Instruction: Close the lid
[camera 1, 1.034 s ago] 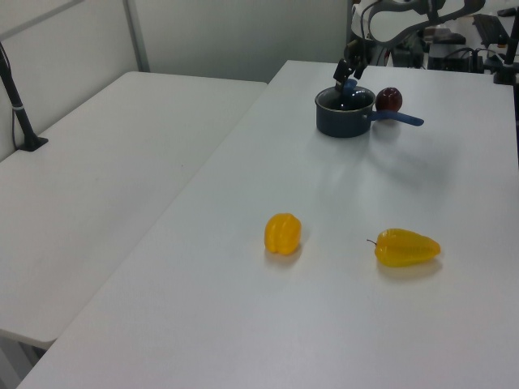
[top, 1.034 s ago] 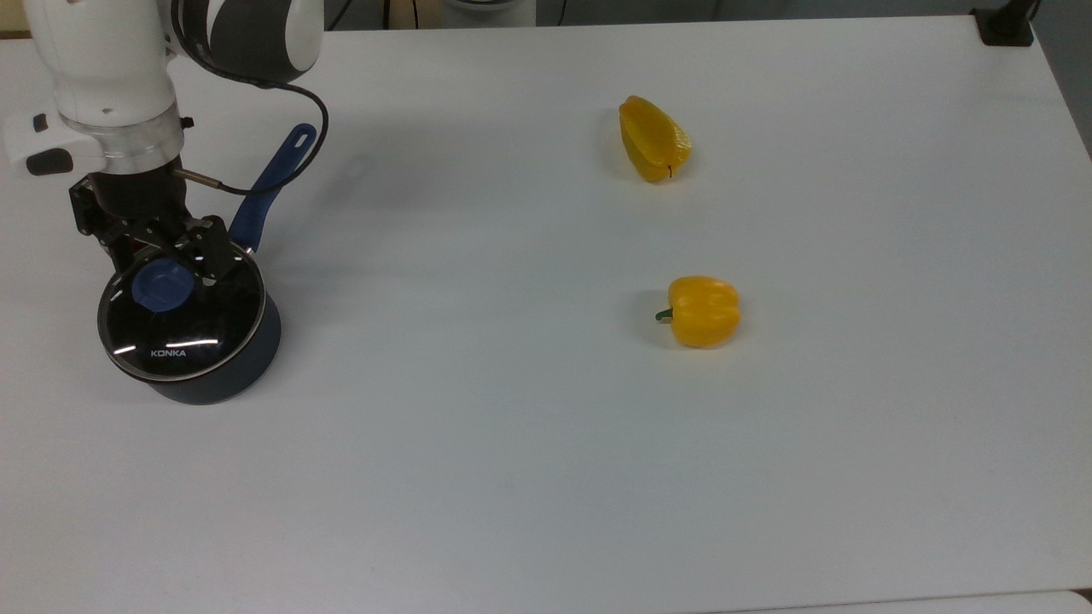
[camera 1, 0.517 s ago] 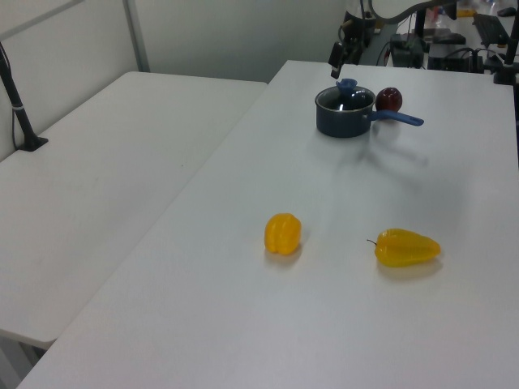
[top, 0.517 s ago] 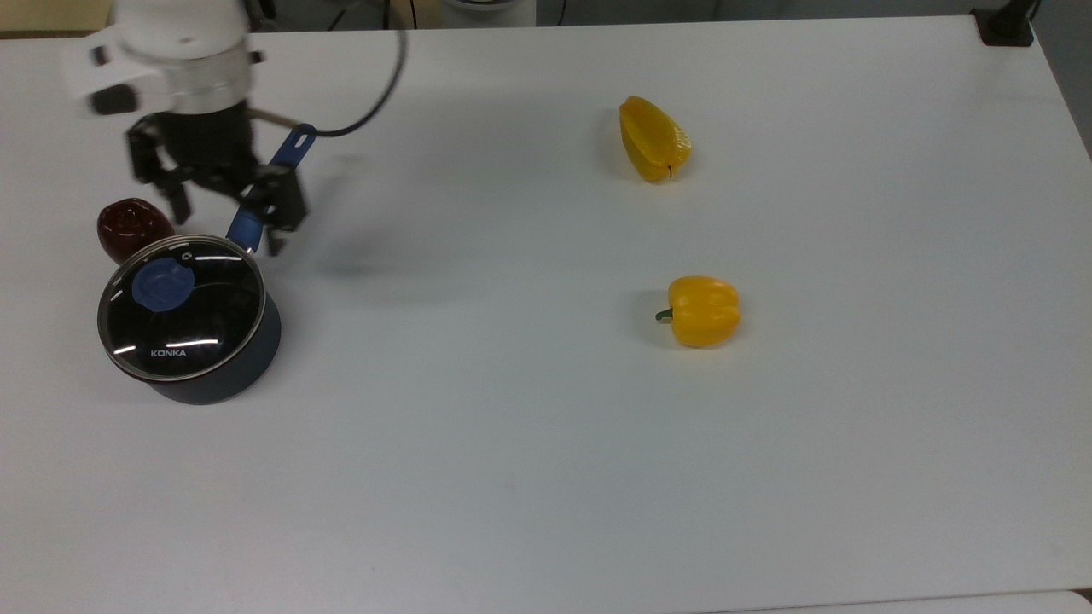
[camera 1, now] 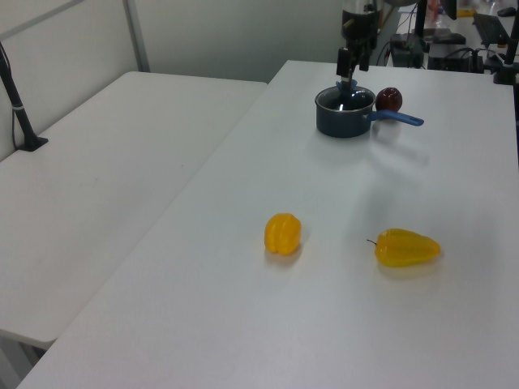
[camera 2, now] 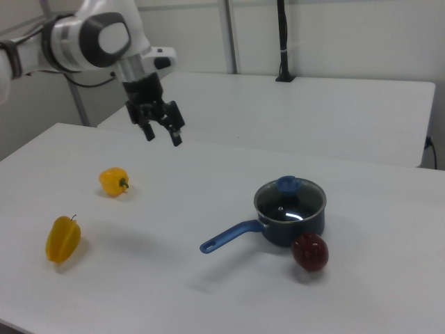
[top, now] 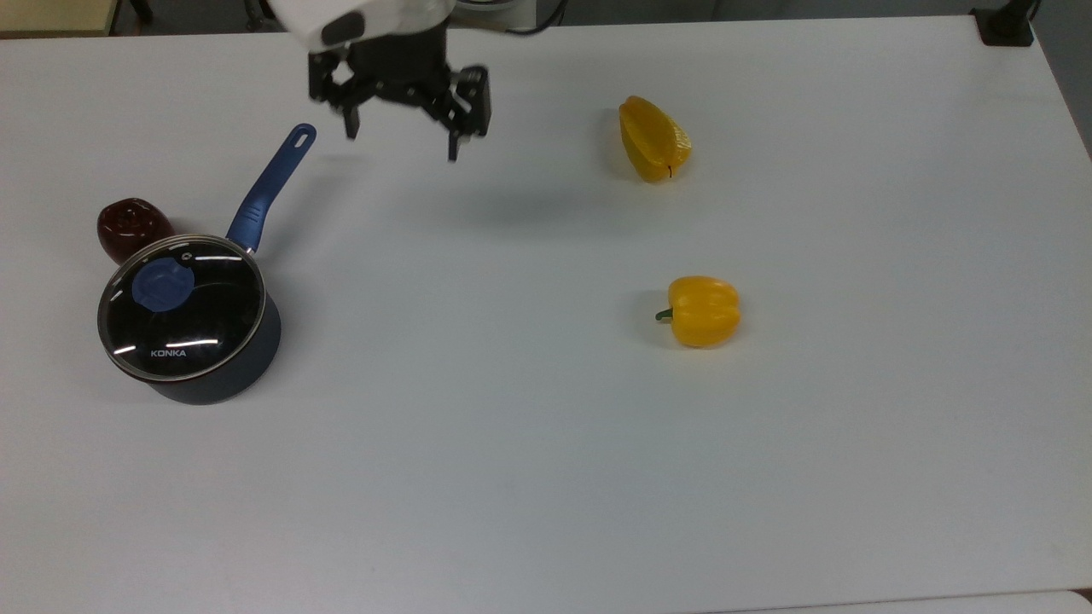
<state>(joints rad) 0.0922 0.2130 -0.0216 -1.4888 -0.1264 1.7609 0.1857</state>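
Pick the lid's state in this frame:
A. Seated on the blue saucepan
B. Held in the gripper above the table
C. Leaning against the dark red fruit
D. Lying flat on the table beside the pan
A: the lid sits level on the saucepan, while the gripper hangs open and empty away from it.

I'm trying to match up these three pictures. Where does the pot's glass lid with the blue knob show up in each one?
Top view: the lid sits on the dark pot at the top view's lower left.
Left view: the lid is far back, upper right of centre.
Right view: the lid is right of centre.
Shared landmark: the dark red fruit touching the pot.
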